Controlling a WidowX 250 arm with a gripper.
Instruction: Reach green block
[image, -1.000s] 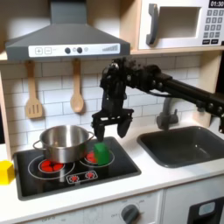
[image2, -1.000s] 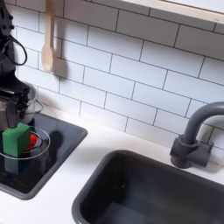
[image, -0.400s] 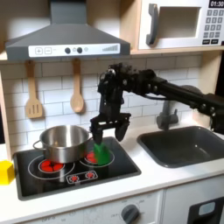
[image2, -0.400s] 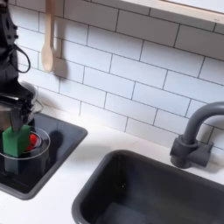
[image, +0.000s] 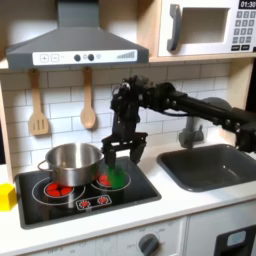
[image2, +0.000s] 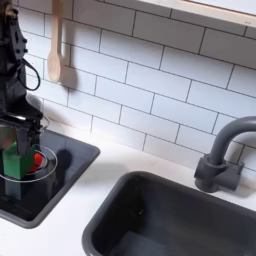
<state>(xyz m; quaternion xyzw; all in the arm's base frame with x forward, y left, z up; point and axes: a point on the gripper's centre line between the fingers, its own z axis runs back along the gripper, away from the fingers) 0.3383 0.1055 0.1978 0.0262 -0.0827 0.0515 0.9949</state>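
On the toy stove (image: 140, 190) in the first exterior view, the green block (image: 116, 177) sits on the burner toward the first exterior view's right, just beside the steel pot (image: 72, 163). The gripper (image: 124, 155) hangs directly over it, fingers spread and pointing down, one on each side of the cube's top; nothing is held between them. A yellow block (image: 7, 196) lies well apart at the desk's edge toward the first exterior view's left. Two wooden utensils hang on the tiled wall behind, and the sink (image: 212, 165) lies to the first exterior view's right.

In the second exterior view, the green block (image2: 14, 161) stands at the second exterior view's left edge on the red burner ring (image2: 36, 160). The gripper (image2: 16, 128) is right above it, its dark fingers open and low, their tips about level with the block's top; whether they touch it I cannot tell. The faucet (image2: 222, 152) and sink basin (image2: 160, 215) are well apart to the second exterior view's right.

The cube looks light, rigid and matte, so it should not slip or deform under a pinch. The sensible hold is across two opposite flat side faces, near mid-height, with the fingers square to them. The pot close alongside leaves little room for the finger on that side.
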